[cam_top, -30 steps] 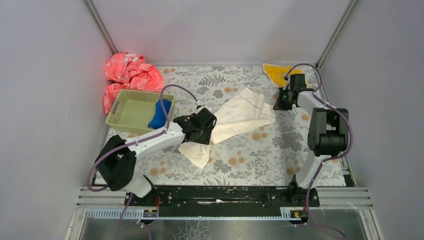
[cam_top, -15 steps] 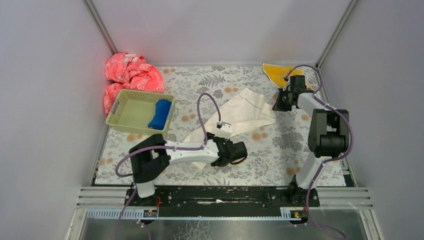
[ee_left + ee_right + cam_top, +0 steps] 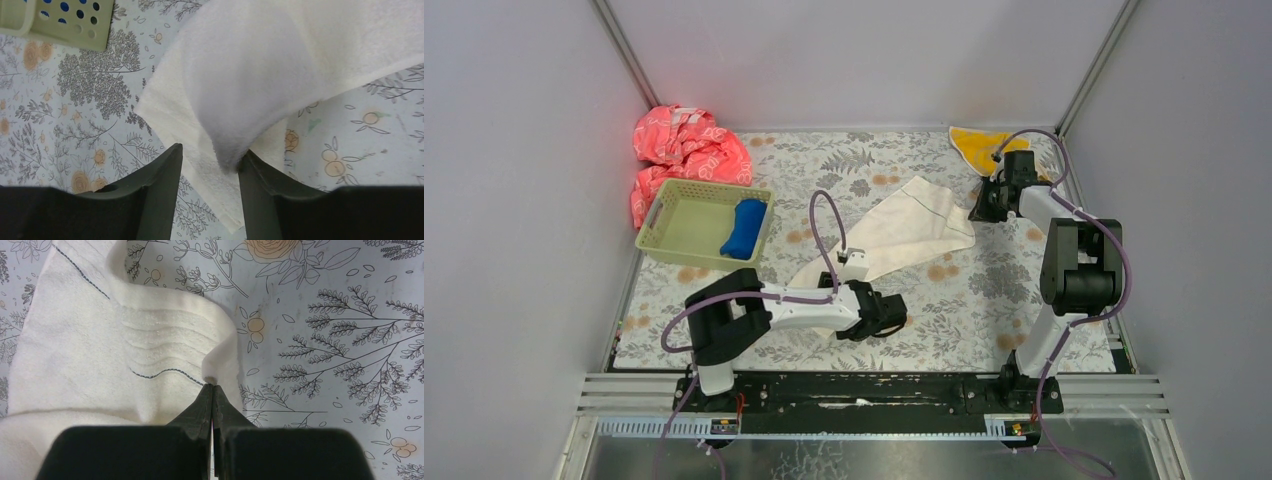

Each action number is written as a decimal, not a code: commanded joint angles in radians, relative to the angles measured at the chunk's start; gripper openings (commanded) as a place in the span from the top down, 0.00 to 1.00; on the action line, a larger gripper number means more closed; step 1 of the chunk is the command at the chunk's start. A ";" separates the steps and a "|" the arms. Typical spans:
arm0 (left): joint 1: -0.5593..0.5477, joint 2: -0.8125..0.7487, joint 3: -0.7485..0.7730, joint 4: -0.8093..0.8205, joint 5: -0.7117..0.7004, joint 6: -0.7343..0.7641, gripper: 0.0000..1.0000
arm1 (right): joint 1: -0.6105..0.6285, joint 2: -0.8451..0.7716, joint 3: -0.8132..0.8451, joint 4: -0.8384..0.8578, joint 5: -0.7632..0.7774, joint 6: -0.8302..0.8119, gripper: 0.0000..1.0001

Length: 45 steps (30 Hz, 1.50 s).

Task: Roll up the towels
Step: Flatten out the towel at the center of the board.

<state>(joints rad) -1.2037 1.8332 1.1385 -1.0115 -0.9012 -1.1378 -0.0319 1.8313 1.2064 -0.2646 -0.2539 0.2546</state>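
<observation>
The long cream-white towel (image 3: 904, 228) lies slantwise mid-table. My right gripper (image 3: 980, 211) is shut on its right edge, and the pinch shows in the right wrist view (image 3: 212, 384). My left gripper (image 3: 886, 313) is low at the towel's near end. Its jaws are open, and a hanging fold of the cream towel (image 3: 260, 75) lies between them against the right finger (image 3: 260, 192). The royal blue towel (image 3: 744, 227) lies rolled in the basket. The yellow-orange towel (image 3: 976, 143) lies crumpled at the back right corner.
A pale green basket (image 3: 674, 222) stands at the left, and its corner shows in the left wrist view (image 3: 65, 22). A pink-red patterned cloth (image 3: 686, 150) is heaped behind it. Grey walls close in the floral mat (image 3: 984, 290) on three sides.
My left arm has turned and moved a little toward the front of the table, with its gripper now at the cream towel's near end. The right gripper has stayed put.
</observation>
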 commanded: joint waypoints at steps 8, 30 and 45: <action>0.035 -0.126 -0.074 -0.061 -0.075 -0.056 0.96 | -0.019 -0.068 0.054 -0.016 0.051 0.013 1.00; 0.392 -0.791 0.170 0.349 0.073 1.023 1.00 | -0.237 -0.483 0.387 -0.300 0.099 0.011 1.00; 0.391 -0.889 0.089 0.212 0.250 0.975 1.00 | -0.124 -0.688 -0.018 -0.204 -0.166 0.058 0.87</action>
<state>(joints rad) -0.8169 0.9180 1.3067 -0.7620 -0.6800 -0.1204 -0.2516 1.0695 1.3575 -0.5407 -0.2802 0.2447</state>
